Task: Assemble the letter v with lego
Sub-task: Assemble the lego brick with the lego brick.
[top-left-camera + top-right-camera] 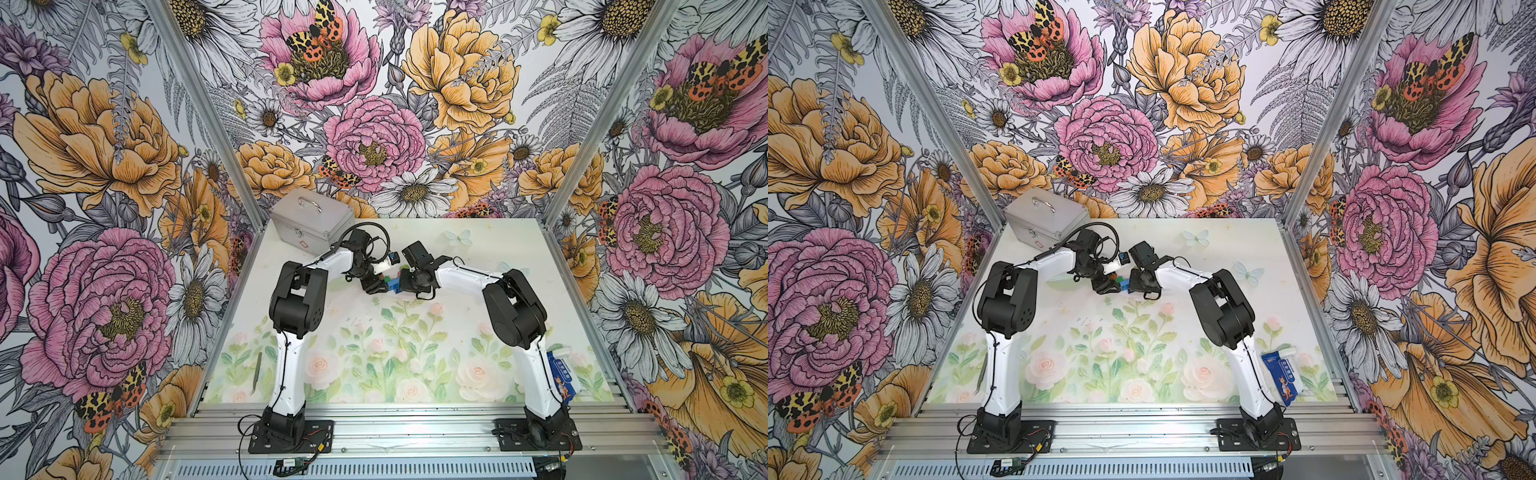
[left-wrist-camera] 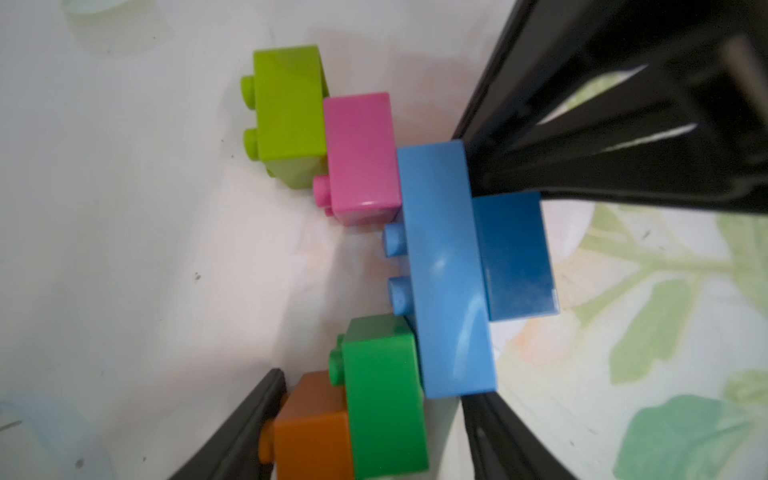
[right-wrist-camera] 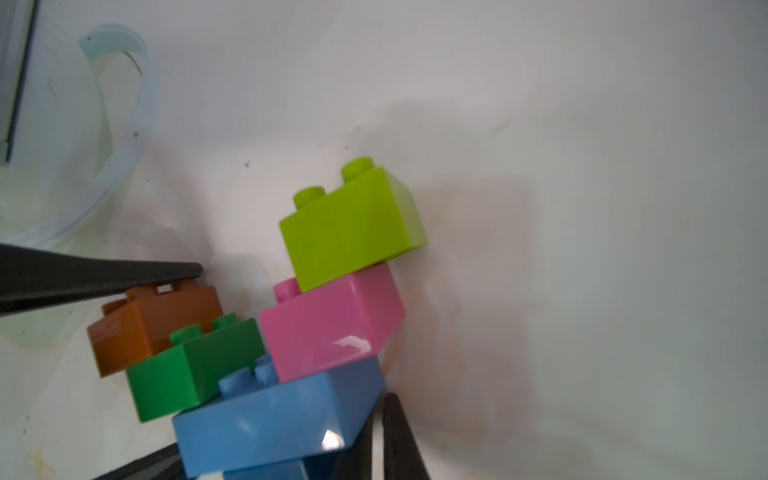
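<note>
The letter v (image 2: 440,266) lies flat on the table between both arms, small in both top views (image 1: 392,284) (image 1: 1122,285). Its lego are a dark blue brick (image 2: 515,257) at the point, a long light blue brick (image 3: 274,419), a pink (image 2: 359,153) and lime (image 2: 289,108) arm, and a green (image 2: 384,395) and brown (image 2: 311,432) arm. My left gripper (image 2: 374,386) is open, its fingers (image 2: 245,436) straddling the brown and green bricks. My right gripper (image 3: 380,415) is shut, its tips against the blue bricks at the point, nothing between them.
A silver metal case (image 1: 309,220) stands at the back left. A flat blue packet (image 1: 565,378) lies at the front right, by the right arm's base. Tweezers (image 1: 256,374) lie at the front left edge. Booth walls close in three sides.
</note>
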### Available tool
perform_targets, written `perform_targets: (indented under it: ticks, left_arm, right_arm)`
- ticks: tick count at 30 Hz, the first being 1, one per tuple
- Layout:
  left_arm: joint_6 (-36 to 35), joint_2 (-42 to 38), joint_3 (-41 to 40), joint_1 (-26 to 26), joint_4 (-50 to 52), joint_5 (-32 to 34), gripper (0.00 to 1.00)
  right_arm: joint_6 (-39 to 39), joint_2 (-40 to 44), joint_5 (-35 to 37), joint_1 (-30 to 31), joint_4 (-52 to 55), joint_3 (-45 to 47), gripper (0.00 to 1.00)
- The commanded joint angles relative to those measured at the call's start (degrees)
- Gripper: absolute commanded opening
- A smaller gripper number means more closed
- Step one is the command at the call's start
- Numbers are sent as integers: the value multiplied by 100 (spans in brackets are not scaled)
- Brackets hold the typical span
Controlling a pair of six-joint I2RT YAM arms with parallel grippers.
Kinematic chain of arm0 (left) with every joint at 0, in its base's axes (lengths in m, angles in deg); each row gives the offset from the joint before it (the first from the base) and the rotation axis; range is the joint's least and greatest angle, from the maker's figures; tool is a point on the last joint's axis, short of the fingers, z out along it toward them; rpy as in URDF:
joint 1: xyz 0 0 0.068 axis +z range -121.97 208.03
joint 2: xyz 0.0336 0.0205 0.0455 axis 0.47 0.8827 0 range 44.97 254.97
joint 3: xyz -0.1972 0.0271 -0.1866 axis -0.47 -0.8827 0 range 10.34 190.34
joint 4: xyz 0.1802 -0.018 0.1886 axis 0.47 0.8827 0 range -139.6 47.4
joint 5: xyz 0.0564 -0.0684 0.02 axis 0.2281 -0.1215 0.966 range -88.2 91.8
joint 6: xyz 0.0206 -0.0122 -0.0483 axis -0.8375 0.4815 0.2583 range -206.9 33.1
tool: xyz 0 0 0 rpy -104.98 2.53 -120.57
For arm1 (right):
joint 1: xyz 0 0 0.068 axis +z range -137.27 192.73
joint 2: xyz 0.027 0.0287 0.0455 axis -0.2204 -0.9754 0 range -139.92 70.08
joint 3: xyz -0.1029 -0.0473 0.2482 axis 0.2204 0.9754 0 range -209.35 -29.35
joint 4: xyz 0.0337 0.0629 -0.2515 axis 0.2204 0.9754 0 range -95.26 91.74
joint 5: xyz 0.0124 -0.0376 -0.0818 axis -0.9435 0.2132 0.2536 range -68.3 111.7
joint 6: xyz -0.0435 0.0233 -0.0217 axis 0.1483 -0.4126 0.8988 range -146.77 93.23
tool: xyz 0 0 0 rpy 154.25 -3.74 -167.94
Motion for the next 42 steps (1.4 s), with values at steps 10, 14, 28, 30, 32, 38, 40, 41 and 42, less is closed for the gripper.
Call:
perform_targets:
  ticks: [10,14,28,30,32,38,40,41,42]
  left_arm:
    - [140,-154,191,106,70,-238,63]
    - [180,-98,246,72,70,-192,59]
    - [177,-49,280,47,70,-142,48]
    - [170,-42,279,41,69,-144,46]
    - [179,-55,284,45,70,-140,46]
    - [279,-202,225,129,71,-372,69]
    - [345,-323,196,208,65,-567,79]
    - [367,-413,156,261,70,-686,81]
    - [398,-486,121,301,70,-798,82]
  right_arm:
    - [-21,-22,4,41,-141,-69,10]
    - [-39,-31,7,41,-141,-73,10]
    - [-34,-31,-36,45,-141,-60,10]
    - [-31,-31,-54,48,-140,-60,11]
    - [-29,-31,-58,50,-134,-60,11]
    - [-29,71,-53,56,-140,56,11]
    - [-17,108,-51,67,-141,99,11]
    - [-13,126,-50,68,-141,116,11]
    - [-6,132,-49,76,-141,117,11]
